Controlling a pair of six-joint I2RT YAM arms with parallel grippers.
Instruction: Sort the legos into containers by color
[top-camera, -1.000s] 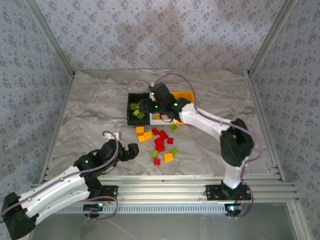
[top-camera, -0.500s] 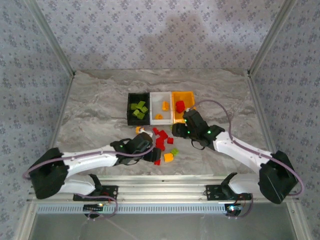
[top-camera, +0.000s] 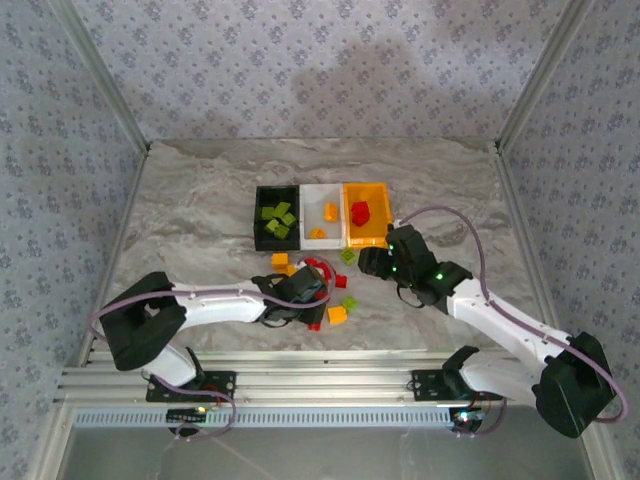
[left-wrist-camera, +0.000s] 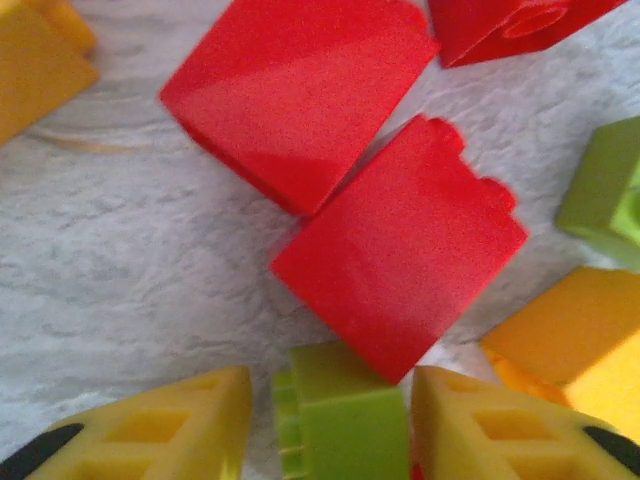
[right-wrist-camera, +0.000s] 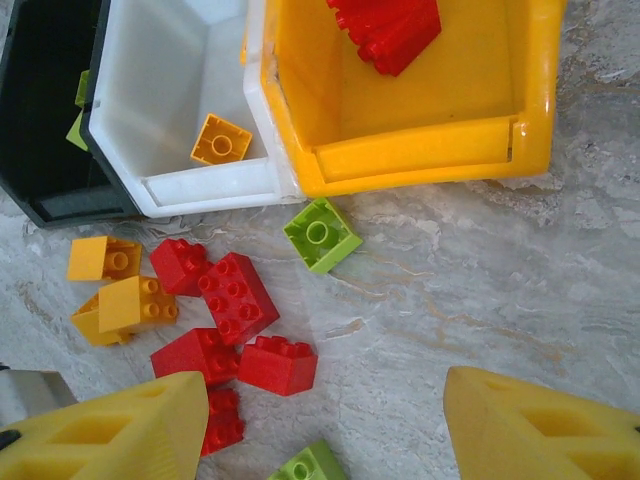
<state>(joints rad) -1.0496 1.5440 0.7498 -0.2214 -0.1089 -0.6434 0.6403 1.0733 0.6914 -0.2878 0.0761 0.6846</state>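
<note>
Top external view: the marbled desk (top-camera: 180, 230) is closed in by patterned walls (top-camera: 90, 120) on the left, far and right sides. A metal rail (top-camera: 330, 378) runs along the near edge. Bare surface lies wide to the left and right of the work area, and in a strip behind the containers.

Containers: three bins stand touching in a row at mid-desk, with the black bin (top-camera: 257, 215) on the left, the white bin (top-camera: 322, 190) in the middle and the orange-yellow bin (top-camera: 382, 215) on the right.
- Black bin: several lime green bricks (top-camera: 278, 218).
- White bin: two yellow-orange bricks (top-camera: 329, 211).
- Orange-yellow bin: a red brick (top-camera: 360, 211).

Loose legos (top-camera: 338, 315) in red, green and yellow-orange lie scattered just in front of the bins.

Left end effector (top-camera: 305, 293): it sits low in the scatter. In the left wrist view its fingers (left-wrist-camera: 150, 435) bracket a green lego (left-wrist-camera: 345, 425). One finger is against it and a thin slit shows at the other, so I cannot tell whether it is clamped. A red lego (left-wrist-camera: 400, 250) lies against its far side.

Right end effector (top-camera: 370, 262): it is near the front edge of the orange-yellow bin. In the right wrist view its fingers (right-wrist-camera: 120, 430) stand wide apart above the desk. A stray green brick (right-wrist-camera: 322, 234) lies just beside the near walls of the white and orange-yellow bins
</note>
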